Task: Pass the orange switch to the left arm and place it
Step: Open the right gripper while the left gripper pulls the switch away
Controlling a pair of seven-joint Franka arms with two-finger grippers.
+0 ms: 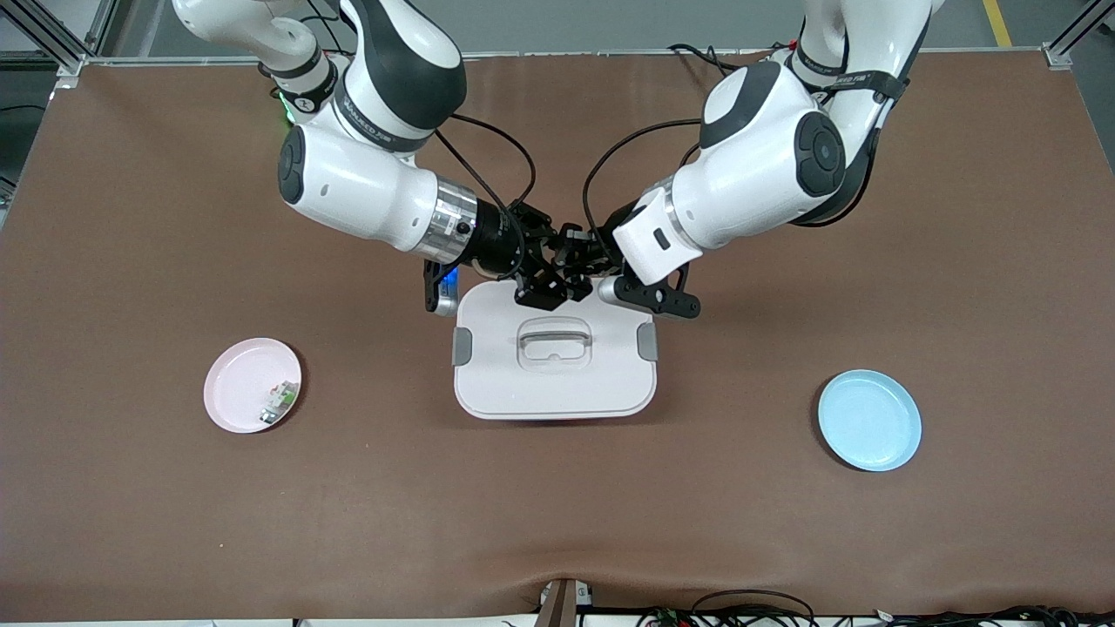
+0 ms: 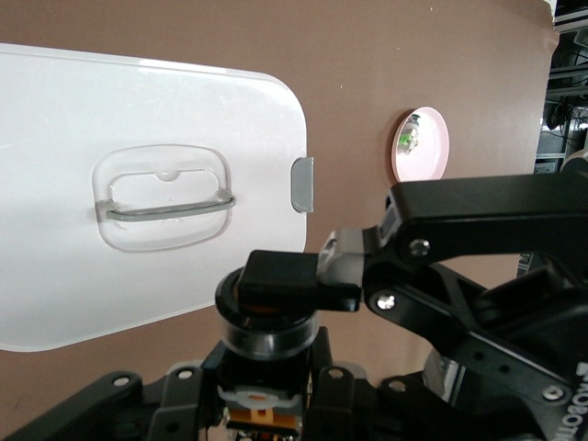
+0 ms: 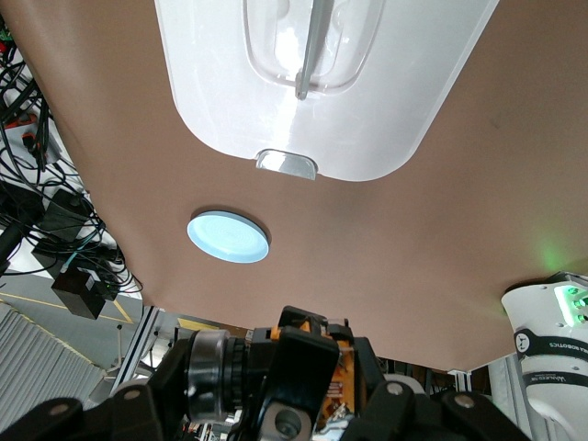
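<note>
The orange switch [image 2: 266, 317], a small black cylinder with orange parts, hangs in the air between both grippers. My left gripper [image 2: 266, 381] is shut on its orange-banded base. My right gripper [image 2: 299, 276] is shut on its other end, and the right wrist view shows the switch [image 3: 216, 367] beside my right gripper [image 3: 294, 372]. In the front view the left gripper [image 1: 594, 257] and right gripper [image 1: 542, 280] meet over the edge of the white box [image 1: 554, 383] that lies farthest from the front camera. The switch is hidden there by the fingers.
A pink plate [image 1: 235, 383] holding a small green-and-white component [image 1: 279, 402] lies toward the right arm's end of the table. A blue plate [image 1: 869, 420] lies toward the left arm's end. Brown table surface surrounds the box, whose grey handle [image 1: 555, 335] sits in its lid.
</note>
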